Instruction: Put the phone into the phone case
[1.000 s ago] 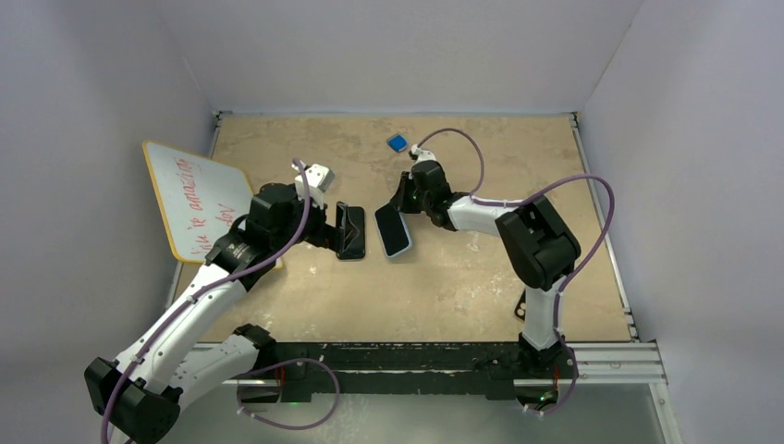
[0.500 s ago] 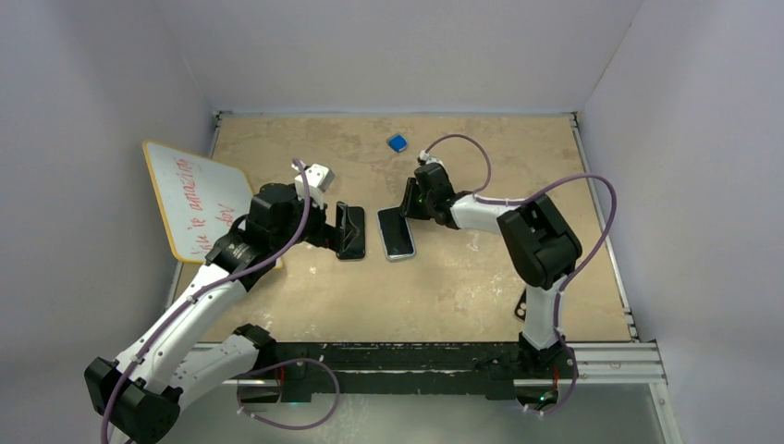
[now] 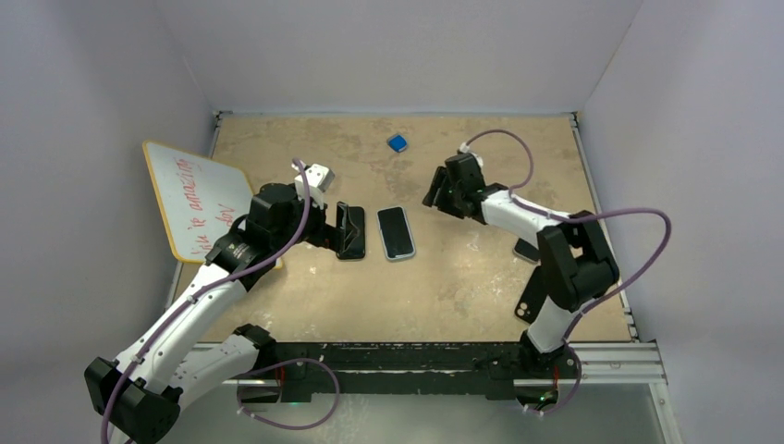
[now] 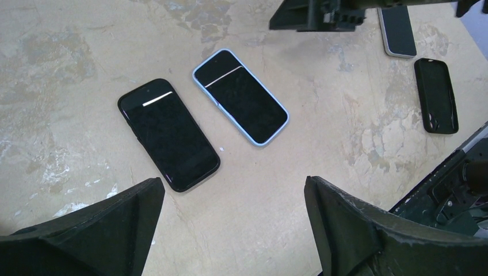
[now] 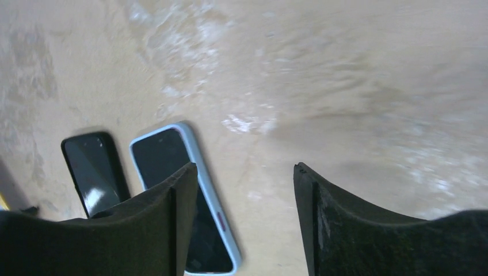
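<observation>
A dark-screened phone inside a light-blue phone case (image 3: 396, 232) lies flat and face up mid-table, also seen in the left wrist view (image 4: 240, 96) and the right wrist view (image 5: 172, 155). Just left of it lies a black phone (image 3: 352, 231) (image 4: 168, 142) (image 5: 95, 169). My left gripper (image 3: 338, 231) (image 4: 233, 184) hangs open over the black phone's left side, holding nothing. My right gripper (image 3: 436, 194) (image 5: 244, 169) is open and empty, off to the right of the cased phone and apart from it.
Near my right arm lie another light-rimmed phone (image 3: 527, 250) (image 4: 397, 31) and an empty black case (image 3: 529, 301) (image 4: 436, 95). A whiteboard (image 3: 189, 199) with red writing leans at the left wall. A small blue object (image 3: 398, 142) sits far back.
My right gripper opened, let go of the blue-cased phone and drew away to the right. The phone settled flat beside the black one. My left arm stayed put.
</observation>
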You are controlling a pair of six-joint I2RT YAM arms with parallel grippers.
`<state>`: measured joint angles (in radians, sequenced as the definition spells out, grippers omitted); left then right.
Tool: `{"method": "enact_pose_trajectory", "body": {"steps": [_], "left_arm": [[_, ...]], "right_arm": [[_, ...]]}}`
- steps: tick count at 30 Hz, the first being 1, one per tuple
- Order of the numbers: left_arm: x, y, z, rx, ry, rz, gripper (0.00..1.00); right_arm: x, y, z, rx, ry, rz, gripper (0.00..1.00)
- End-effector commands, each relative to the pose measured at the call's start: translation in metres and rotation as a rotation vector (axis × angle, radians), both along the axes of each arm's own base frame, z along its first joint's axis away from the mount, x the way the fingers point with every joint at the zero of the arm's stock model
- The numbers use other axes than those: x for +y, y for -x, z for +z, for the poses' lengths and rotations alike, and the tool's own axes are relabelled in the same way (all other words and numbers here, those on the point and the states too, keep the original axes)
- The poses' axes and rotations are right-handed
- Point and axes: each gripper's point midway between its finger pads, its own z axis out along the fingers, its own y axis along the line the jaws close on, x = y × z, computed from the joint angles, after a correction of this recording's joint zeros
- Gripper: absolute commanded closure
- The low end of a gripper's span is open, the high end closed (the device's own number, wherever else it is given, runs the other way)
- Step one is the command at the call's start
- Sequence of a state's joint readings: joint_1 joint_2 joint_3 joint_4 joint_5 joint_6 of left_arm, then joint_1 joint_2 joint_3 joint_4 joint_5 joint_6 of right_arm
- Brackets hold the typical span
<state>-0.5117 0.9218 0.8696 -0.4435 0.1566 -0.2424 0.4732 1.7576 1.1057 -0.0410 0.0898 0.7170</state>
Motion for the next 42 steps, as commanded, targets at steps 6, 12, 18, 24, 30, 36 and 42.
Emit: {"method": "enact_pose_trajectory", "body": {"steps": [6, 12, 18, 24, 30, 36, 42], "left_arm": [[-0.004, -0.001, 0.016, -0.039, 0.030, -0.017, 0.01], [-0.004, 0.000, 0.017, -0.045, 0.032, -0.020, 0.01], [-0.004, 0.000, 0.019, -0.051, 0.037, -0.022, 0.01], [-0.005, 0.001, 0.020, -0.056, 0.040, -0.026, 0.01], [-0.006, 0.004, 0.021, -0.053, 0.049, -0.041, 0.01], [-0.007, 0.004, 0.023, -0.063, 0.056, -0.045, 0.01], [-0.008, 0.005, 0.022, -0.057, 0.054, -0.055, 0.01]], "right_arm": [[-0.122, 0.038, 0.011, 0.104, 0.104, -0.347, 0.08], [-0.174, 0.072, 0.018, 0.146, 0.132, -0.570, 0.01], [-0.219, 0.121, 0.010, 0.352, 0.309, -0.777, 0.02], [-0.225, 0.115, -0.003, 0.298, 0.283, -0.675, 0.09], [-0.241, 0.123, 0.010, 0.278, 0.311, -0.710, 0.01], [-0.249, 0.161, -0.010, 0.423, 0.332, -0.797, 0.17], [-0.249, 0.170, -0.023, 0.427, 0.319, -0.821, 0.52]]}}
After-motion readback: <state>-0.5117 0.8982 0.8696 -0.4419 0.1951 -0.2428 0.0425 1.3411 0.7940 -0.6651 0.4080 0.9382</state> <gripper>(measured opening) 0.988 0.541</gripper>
